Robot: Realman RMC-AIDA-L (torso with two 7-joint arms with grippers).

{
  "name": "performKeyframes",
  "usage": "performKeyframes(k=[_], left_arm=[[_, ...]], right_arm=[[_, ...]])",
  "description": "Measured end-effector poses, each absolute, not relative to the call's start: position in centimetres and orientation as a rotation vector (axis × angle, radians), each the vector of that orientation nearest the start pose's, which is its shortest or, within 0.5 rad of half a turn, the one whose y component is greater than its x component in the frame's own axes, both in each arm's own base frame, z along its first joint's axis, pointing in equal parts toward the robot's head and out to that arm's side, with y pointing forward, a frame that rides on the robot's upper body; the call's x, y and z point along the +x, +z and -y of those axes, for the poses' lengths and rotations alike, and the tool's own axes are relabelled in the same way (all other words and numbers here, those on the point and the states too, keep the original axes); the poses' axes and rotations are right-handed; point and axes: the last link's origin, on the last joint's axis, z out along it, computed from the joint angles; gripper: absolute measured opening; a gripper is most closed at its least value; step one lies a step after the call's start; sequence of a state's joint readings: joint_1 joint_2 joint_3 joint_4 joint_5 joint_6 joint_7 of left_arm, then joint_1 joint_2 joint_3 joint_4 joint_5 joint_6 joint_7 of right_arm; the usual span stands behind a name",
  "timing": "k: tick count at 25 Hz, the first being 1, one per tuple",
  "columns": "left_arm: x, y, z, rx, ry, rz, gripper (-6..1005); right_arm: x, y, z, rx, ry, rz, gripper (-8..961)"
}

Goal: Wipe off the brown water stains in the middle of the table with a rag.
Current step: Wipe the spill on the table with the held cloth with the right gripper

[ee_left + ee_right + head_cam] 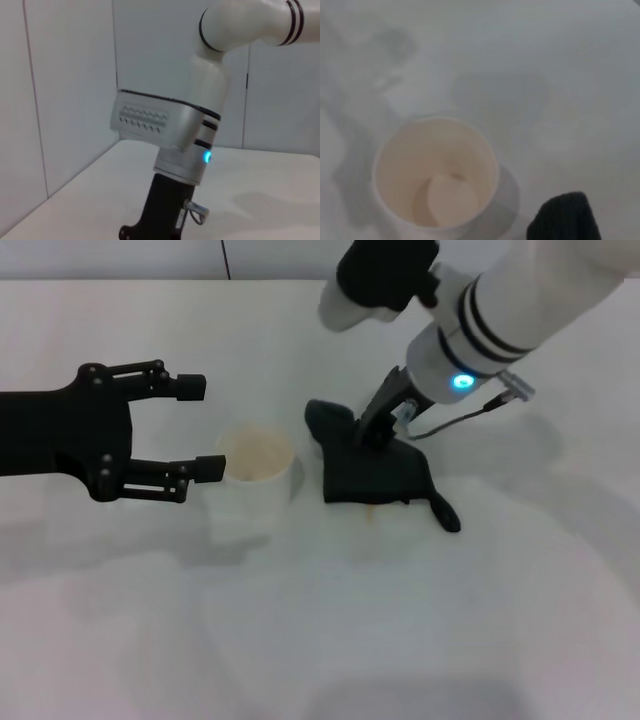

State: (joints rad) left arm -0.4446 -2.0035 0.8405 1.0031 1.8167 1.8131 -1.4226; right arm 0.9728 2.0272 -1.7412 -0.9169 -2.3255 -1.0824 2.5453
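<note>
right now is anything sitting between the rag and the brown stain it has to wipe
Nothing visible does. The rag already lies over the spot, with the right claw pressing down on it, and a sliver of the brown water stains peeks out at its near edge. The cup stands apart on the left claw's side.

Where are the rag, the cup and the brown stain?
rag (372,472), head view, middle of the cloth.
cup (256,456), head view, its open top.
brown stain (372,511), head view, trace at the rag's near edge.

Lab, bare white table (420,640), panelled walls (65,75)
</note>
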Motion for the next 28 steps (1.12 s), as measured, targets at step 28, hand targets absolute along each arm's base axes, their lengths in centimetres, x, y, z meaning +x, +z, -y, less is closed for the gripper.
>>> performKeyframes(k=[28], left_arm=[[-22.5,7.1,-31.5,-2.849,-0.713,0.156,874]], right_arm=[[11.8,-8.8,-35.7,-2.821,-0.503,-0.545,148]])
